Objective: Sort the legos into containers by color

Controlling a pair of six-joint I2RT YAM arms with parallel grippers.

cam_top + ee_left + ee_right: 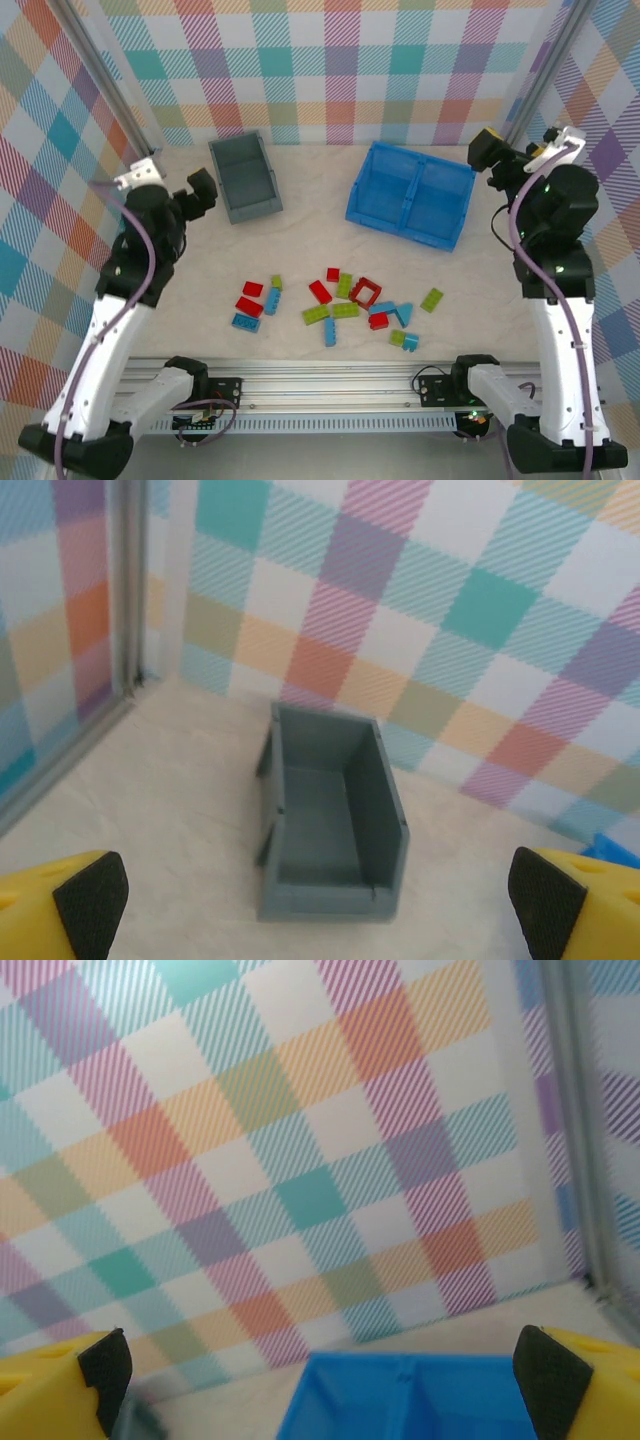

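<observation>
Hanging above the table's (300,235) left side, the left pincer (203,188) has its jaws wide apart and grips nothing. In the left wrist view its black pads (92,890) sit at the two lower corners, with the grey bin (330,810) between them further out. The bin is upright, its open top up and its bare floor visible.

The right pincer (487,152) is raised at the far right, jaws likewise spread and holding nothing. It is just beside the right far corner of the blue bin (405,222). The right wrist view shows that bin's rim low in frame, with plaid wall (300,1160) behind.

Both bins stand at the far side of the table, well apart, the grey on the left and the blue on the right; a divider splits the blue into two compartments.

The legos (330,312) lie scattered on the table at the near side, outside both bins:
- A small group of red, blue and green sits to the left.
- A larger cluster at centre includes the red square frame (355,293) and the blue wedge (403,313).
- One green brick (432,299) lies off to the right.
</observation>
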